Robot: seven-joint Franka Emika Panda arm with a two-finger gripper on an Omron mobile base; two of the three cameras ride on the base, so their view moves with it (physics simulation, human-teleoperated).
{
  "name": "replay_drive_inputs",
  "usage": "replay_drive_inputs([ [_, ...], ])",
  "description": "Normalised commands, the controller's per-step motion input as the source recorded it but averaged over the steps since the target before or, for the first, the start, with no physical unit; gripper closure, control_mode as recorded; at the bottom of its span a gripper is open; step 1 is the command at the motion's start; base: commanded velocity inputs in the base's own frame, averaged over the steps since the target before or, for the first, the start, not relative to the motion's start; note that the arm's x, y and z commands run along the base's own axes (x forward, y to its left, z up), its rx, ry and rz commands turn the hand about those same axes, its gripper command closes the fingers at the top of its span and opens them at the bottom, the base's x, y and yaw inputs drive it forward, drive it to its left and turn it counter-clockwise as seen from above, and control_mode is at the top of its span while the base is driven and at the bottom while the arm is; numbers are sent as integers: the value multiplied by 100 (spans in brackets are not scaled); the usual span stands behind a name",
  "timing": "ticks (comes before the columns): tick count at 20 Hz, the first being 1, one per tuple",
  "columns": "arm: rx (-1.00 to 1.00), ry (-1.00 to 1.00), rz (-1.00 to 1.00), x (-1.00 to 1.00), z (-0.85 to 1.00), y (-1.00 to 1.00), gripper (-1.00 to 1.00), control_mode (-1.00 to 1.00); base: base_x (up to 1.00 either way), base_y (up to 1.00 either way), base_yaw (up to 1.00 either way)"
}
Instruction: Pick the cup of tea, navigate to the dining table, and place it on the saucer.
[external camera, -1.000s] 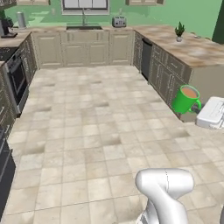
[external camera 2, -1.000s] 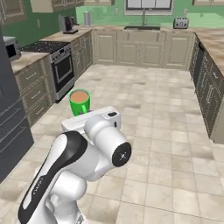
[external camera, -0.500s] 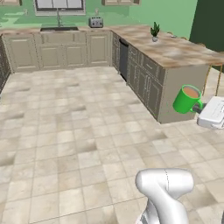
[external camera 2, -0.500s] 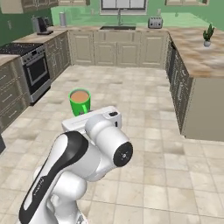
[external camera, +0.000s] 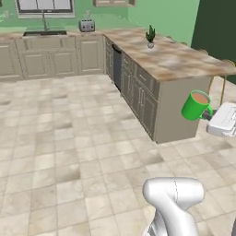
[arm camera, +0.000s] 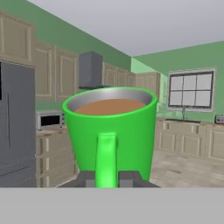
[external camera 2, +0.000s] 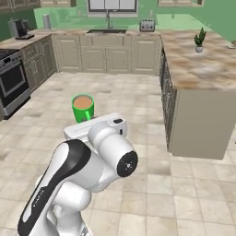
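Note:
The cup of tea (external camera: 195, 105), a bright green mug of light brown liquid, hangs upright in the air at the right of the left base view. My gripper (external camera: 209, 114) is shut on its side handle. In the hand view the cup of tea (arm camera: 111, 131) is close up, its handle pinched in the gripper (arm camera: 108, 179). The right base view has the cup of tea (external camera 2: 83, 108) just above my white hand. The dining table (external camera: 177, 62), a long marbled counter, juts out ahead on the right. I cannot make out the saucer.
A small potted plant (external camera: 150, 37) stands on the marbled top. Stools (external camera: 216, 85) show beyond its end. Cabinet counters with a sink (external camera 2: 108, 31) and a toaster (external camera: 86, 26) line the green wall. A stove (external camera 2: 10, 83) is at the left. Tiled floor (external camera: 69, 138) lies open ahead.
The whole picture has slid left, so the base has turned right and the marbled counter has come closer. The mug stays in the shut gripper, at the same place relative to the arm.

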Motion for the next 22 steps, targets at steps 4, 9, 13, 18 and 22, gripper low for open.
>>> replay_drive_inputs([
  [4, 0, 0, 0, 0, 0, 0, 100, 100, 75, -98, 0],
  [9, 0, 0, 0, 0, 0, 0, 100, 100, 66, -100, 0],
  [13, 0, 0, 0, 0, 0, 0, 100, 100, 57, -100, 1],
  [18, 0, 0, 0, 0, 0, 0, 100, 100, 57, -100, 3],
  [22, 0, 0, 0, 0, 0, 0, 100, 100, 56, -100, 2],
])
